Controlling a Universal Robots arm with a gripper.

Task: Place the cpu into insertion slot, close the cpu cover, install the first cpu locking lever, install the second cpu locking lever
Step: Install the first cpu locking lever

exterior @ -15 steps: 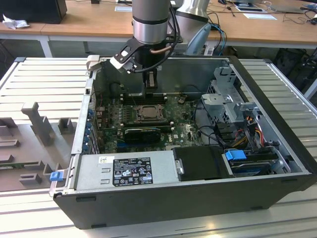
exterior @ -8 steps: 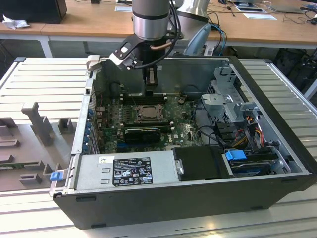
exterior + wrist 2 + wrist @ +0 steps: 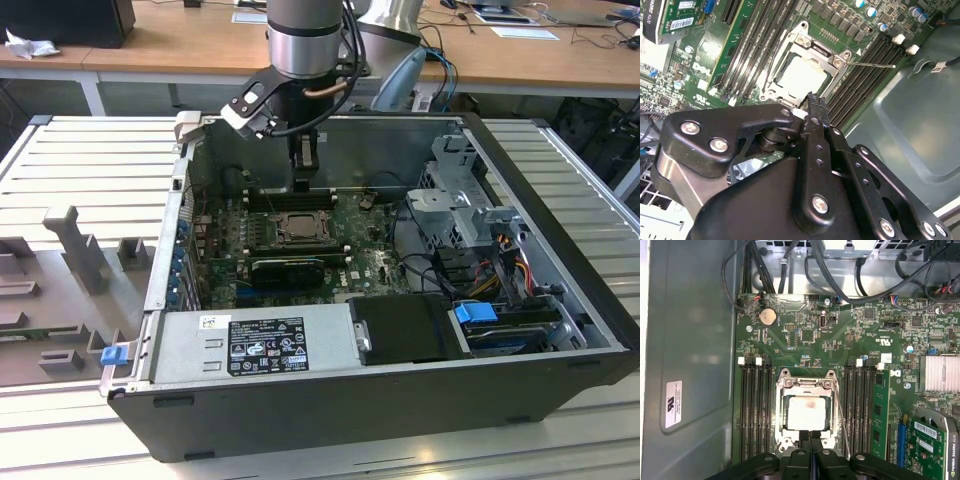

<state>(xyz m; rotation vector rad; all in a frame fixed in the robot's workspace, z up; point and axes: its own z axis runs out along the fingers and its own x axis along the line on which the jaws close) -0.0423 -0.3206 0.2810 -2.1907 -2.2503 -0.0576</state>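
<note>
On the exterior view's left, a grey tray (image 3: 60, 270) with blocks on it lies on the ribbed metal table (image 3: 90, 150). Next to it sits an open computer case (image 3: 400, 410) with a grey box (image 3: 250, 345) along its near side. Inside the case is a green board (image 3: 375, 265).

The robot's hand (image 3: 305, 178) hangs just above the middle of the board. In the first wrist view its two fingers (image 3: 802, 447) are pressed tight together with nothing between them. Their tips are right at the edge of the slot (image 3: 778, 412).

The pale square chip (image 3: 809, 412) lies flat in the slot. The shiny cover (image 3: 805, 385) is down around the chip. A thin metal rod (image 3: 841, 420) runs just beside the slot. Long black strips (image 3: 755, 410) stand on both sides of it.

On the exterior view's right are a metal cage (image 3: 470, 200) and coloured wires (image 3: 510, 250).
</note>
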